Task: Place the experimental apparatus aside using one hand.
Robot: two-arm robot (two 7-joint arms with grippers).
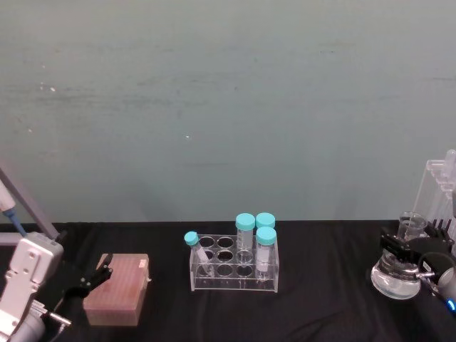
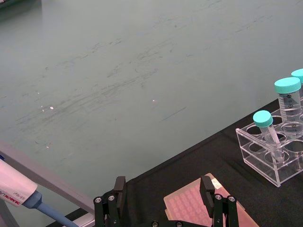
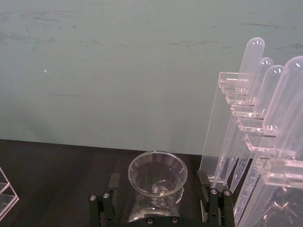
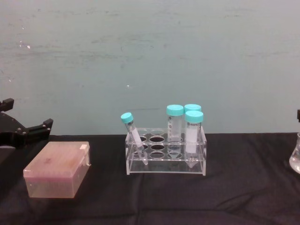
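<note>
**Right gripper straddles the flask at the table's right end**

While the left gripper hangs with its fingers spread wide above the pink tip box at the left of the black table, the right gripper sits low at the far right, one finger on either side of the conical flask. In the right wrist view the flask's round mouth lies between the two black fingers with a gap on each side, so the claw is open and not touching the glass. Clear liquid fills the flask's wide base. Beside it is the tall acrylic stand with long clear test tubes leaning in its slots.

At the table's middle a clear tube rack holds four teal-capped tubes, one of them tilted at the rack's left end. Fine graduation marks run down the tubes, too small to read. A pipette at the left wrist view's edge carries red lettering that cannot be made out.
</note>
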